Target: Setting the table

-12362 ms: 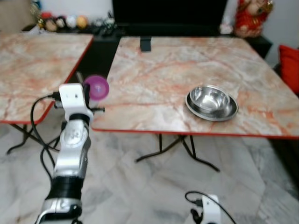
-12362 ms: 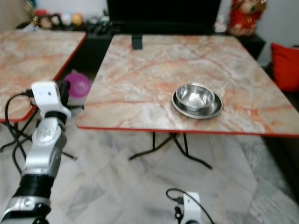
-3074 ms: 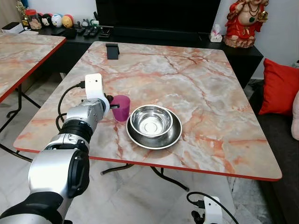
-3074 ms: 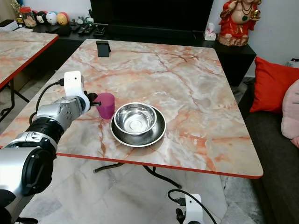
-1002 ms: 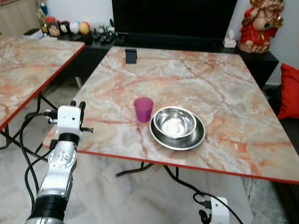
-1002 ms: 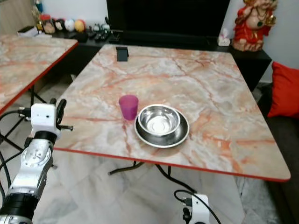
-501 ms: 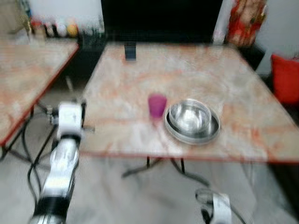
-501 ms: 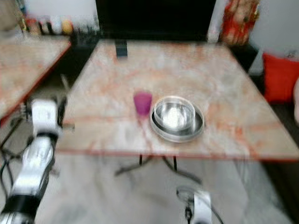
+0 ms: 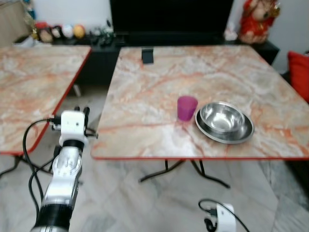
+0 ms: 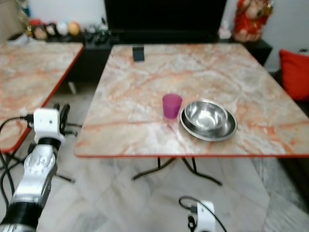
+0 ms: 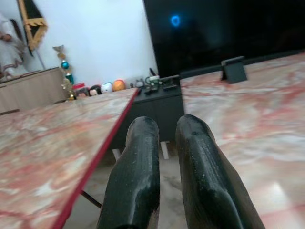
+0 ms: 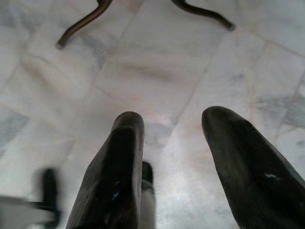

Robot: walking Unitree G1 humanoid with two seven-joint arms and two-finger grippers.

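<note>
Nearest to me, at about six o'clock and low over the pale marble floor [image 9: 145, 208], the right gripper [image 12: 174, 124] hangs idle beside the robot's leg, its two black fingers spread well apart with only floor tiles between them. Two curved table feet show on the floor past its tips.

At about eight o'clock the left arm [image 9: 65, 174] reaches up in front of the gap between the two tables. The left gripper [image 11: 164, 131] points toward the far wall, fingers drawn nearly together with just a thin slit between them, and it has hold of nothing. It stands off the near left corner of the main table, apart from its edge.

The main table [image 9: 145, 130], marble-topped with a red rim, fills the middle from eleven to three o'clock. On its near half, at about one o'clock, the purple cup [image 9: 187, 107] stands upright. Just beside it, toward two o'clock, sits the steel bowl [image 9: 221, 117], nested in a wider steel plate [image 9: 241, 134]; cup and plate look close to touching, though I cannot tell whether they meet.

A second table [image 9: 34, 82] of the same marble lies at ten o'clock.

Farther back on the main table, near its far edge at twelve o'clock, a small dark stand [image 9: 147, 55] sits alone. Beyond it a low black cabinet carries a large dark screen [image 9: 169, 14], a row of small round trinkets [image 9: 58, 33] at eleven o'clock and a red figurine [image 9: 256, 21] at one o'clock. A red cushion [image 9: 300, 70] is at three o'clock.
</note>
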